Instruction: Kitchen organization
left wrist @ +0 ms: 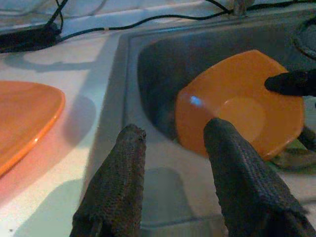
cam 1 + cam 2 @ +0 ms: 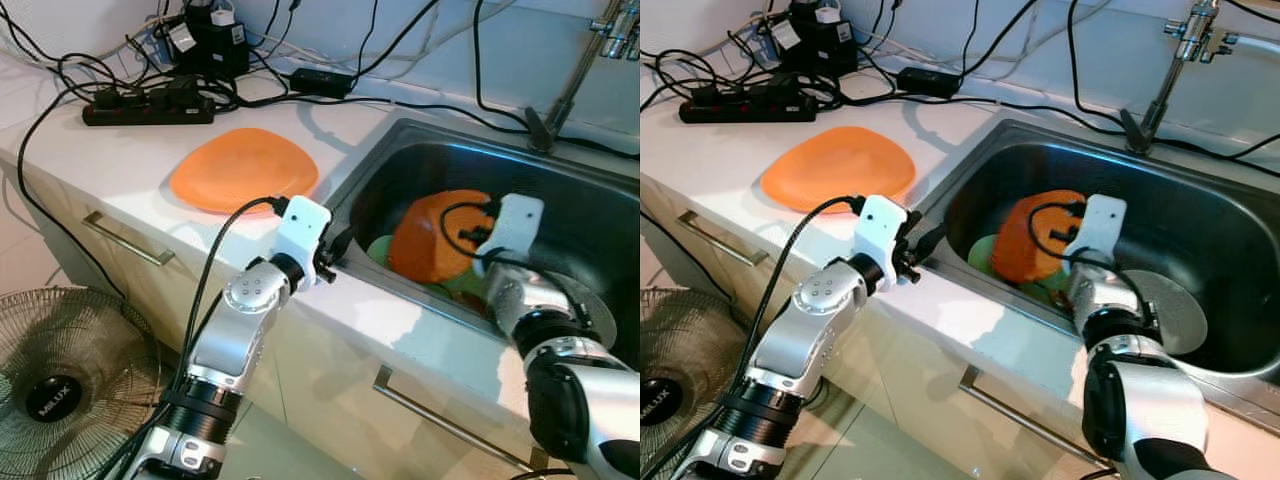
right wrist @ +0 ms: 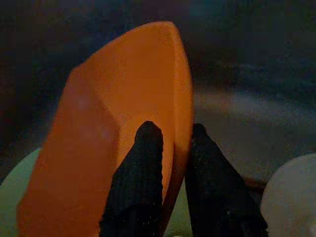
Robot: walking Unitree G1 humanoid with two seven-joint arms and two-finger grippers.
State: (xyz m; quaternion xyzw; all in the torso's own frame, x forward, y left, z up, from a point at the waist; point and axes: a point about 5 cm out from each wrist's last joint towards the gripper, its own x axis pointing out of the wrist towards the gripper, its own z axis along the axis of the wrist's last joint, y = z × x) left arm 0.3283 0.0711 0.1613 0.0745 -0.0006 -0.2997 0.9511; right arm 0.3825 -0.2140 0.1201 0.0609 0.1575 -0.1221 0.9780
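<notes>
Now | right tool pinching orange bowl rim in sink | left tool spread, empty

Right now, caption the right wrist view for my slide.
Right gripper pinching the rim of a tilted orange bowl inside the sink.

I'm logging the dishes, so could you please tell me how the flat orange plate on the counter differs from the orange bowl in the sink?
The flat orange plate lies level on the white counter, untouched; the orange bowl stands tilted on edge inside the steel sink, its rim pinched by the right gripper. The plate is shallow, the bowl deeper. Both are the same orange.
</notes>
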